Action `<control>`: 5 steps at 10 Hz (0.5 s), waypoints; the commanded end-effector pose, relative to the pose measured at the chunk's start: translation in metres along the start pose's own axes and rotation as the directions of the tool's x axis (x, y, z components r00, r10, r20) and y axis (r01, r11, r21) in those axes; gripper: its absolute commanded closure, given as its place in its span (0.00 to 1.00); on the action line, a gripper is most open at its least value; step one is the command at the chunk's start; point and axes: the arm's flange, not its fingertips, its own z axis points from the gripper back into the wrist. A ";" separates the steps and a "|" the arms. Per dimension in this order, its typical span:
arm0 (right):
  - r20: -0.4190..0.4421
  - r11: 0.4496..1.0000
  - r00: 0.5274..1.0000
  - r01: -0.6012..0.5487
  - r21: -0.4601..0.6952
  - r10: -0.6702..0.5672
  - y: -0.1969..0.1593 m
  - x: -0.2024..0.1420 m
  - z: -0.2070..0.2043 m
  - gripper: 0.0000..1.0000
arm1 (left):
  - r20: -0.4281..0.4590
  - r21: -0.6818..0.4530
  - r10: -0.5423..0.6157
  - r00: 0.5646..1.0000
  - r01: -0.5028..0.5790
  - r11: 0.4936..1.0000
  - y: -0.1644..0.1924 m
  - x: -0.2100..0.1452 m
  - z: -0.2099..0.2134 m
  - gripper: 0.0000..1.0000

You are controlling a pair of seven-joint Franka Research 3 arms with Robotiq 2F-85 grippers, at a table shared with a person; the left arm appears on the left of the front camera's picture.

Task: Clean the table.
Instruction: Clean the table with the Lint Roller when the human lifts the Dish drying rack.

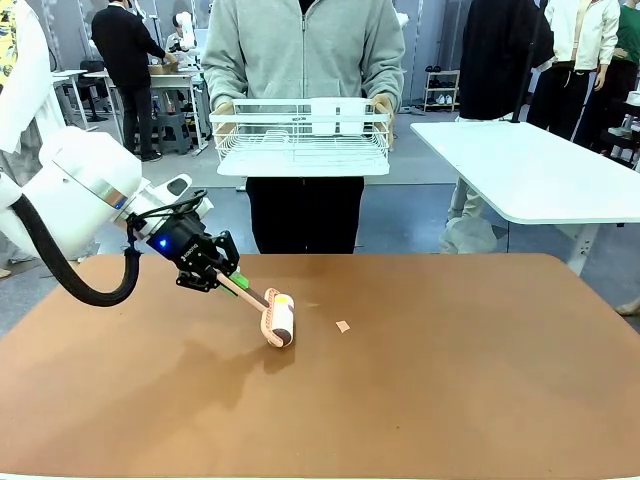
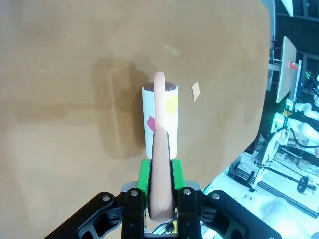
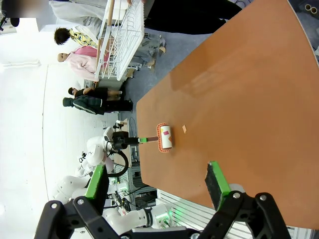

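The reddish-brown table point(image 1: 450, 380) spans the front view. My left gripper point(image 1: 232, 281) is shut on the pink handle of a lint roller point(image 1: 278, 318), whose white roll rests on the tabletop left of centre. In the left wrist view the handle runs up between the green pads of my left gripper point(image 2: 159, 174) to the roll point(image 2: 159, 117), which carries a yellow and a pink scrap. A small tan paper scrap point(image 1: 343, 326) lies just right of the roller point(image 2: 196, 90). My right gripper point(image 3: 157, 179) is open, high above the table, far from the roller point(image 3: 165, 137).
A person stands at the far edge holding a white wire basket point(image 1: 300, 135) at chest height. A white-topped table point(image 1: 540, 170) stands at the back right. The right half of the brown top lies bare.
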 end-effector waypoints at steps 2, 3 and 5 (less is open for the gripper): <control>0.000 1.000 1.000 -0.014 0.022 0.014 0.003 0.000 0.002 0.00 | -0.031 0.003 0.039 0.999 -0.039 0.999 -0.005 0.012 -0.008 0.78; 0.000 1.000 1.000 -0.014 0.022 0.014 0.003 0.000 0.002 0.00 | -0.038 0.007 0.045 0.998 -0.045 0.999 -0.005 0.014 -0.015 0.78; 0.000 1.000 1.000 -0.014 0.022 0.014 0.003 0.000 0.002 0.00 | -0.026 0.031 0.047 0.999 -0.047 0.998 -0.010 0.013 -0.036 0.78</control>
